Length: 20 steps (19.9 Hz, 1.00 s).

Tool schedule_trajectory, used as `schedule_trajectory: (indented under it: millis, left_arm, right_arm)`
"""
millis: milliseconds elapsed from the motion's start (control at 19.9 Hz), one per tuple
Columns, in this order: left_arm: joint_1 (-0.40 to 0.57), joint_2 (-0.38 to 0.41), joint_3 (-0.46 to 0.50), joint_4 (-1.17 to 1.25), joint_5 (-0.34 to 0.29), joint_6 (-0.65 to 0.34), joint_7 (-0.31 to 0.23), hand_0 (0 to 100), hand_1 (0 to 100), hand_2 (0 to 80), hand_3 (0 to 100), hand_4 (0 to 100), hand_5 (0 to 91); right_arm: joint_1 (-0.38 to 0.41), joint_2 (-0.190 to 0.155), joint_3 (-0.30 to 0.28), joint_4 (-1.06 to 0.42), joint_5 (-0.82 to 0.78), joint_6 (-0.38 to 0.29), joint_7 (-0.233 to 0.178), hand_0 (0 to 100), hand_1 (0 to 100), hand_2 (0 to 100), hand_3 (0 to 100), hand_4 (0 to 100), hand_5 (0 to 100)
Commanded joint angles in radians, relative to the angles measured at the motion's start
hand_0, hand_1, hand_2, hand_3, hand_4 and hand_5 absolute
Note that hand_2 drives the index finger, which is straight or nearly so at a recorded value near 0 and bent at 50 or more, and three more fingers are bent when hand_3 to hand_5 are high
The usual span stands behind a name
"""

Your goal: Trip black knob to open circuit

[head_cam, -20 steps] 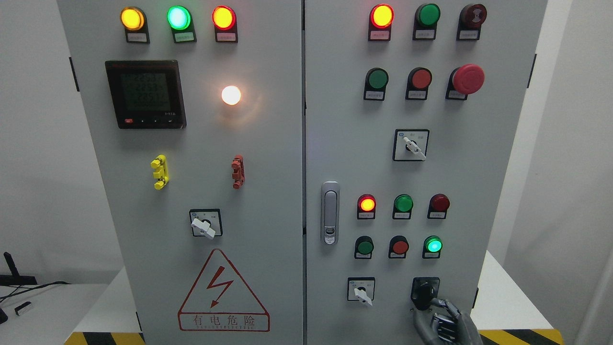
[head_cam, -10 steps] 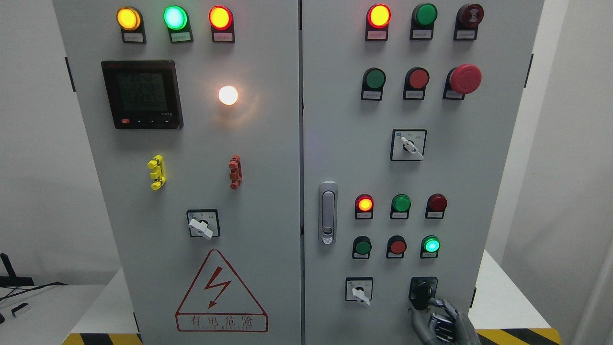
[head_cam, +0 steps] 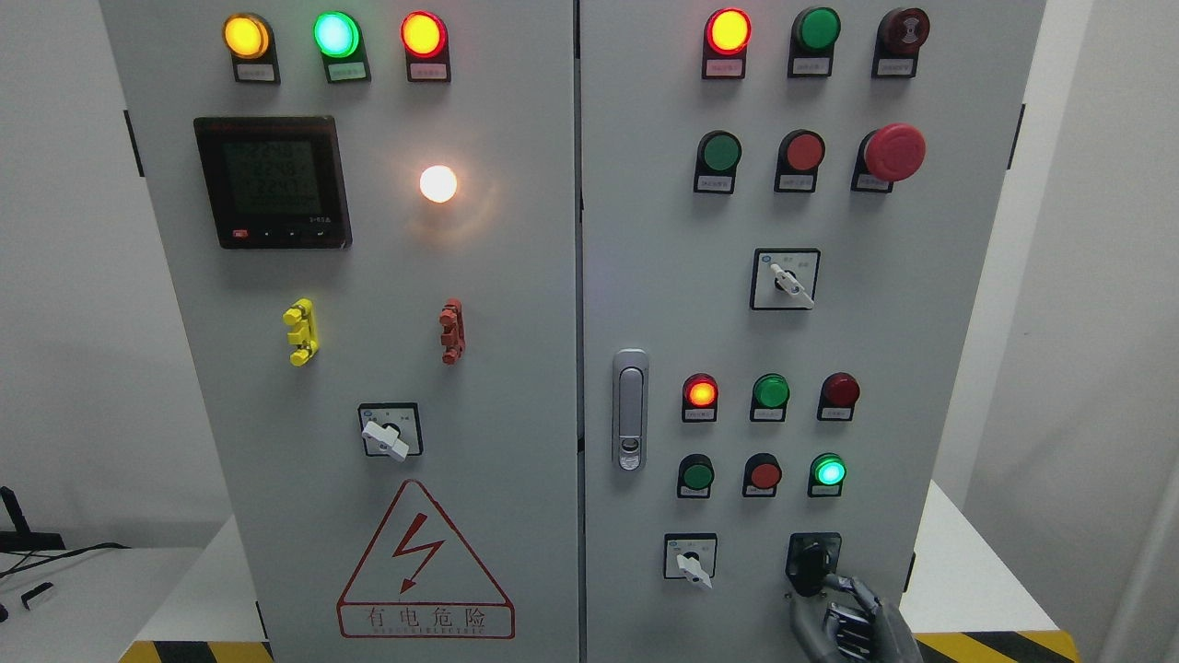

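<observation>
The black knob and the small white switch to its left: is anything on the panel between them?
No. In the head view, only bare grey panel lies between the black knob and the white switch.

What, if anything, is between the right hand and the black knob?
Nothing visible. The right hand is right below the black knob, its fingers already reaching the knob's lower right side. The nearest other control, the white switch, sits clear to the left.

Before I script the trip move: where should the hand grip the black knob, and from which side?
Grip the black knob by its raised bar, fingers pinching its two flat sides, coming from below right where the right hand sits.
</observation>
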<state>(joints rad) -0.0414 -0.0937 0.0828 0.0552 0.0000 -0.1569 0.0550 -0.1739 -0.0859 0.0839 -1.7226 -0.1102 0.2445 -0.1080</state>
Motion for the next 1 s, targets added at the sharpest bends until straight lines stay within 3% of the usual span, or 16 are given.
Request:
schedule_trajectory:
  millis: [0,953]
  left_arm:
    - [0.0,0.0,0.0,0.0,-0.031,0.0,0.0,12,39,0.0,0,0,0.0]
    - [0.0,0.0,0.0,0.0,-0.031,0.0,0.0,12,39,0.0,0,0,0.0]
  right_arm:
    - [0.004,-0.003,-0.015,0.015,0.003,0.003,0.002,52,80,41,100,100,92]
    - [0.007,-0.015,-0.085,0.034,0.003,-0.007,0.017,53,81,42,100,100,91]
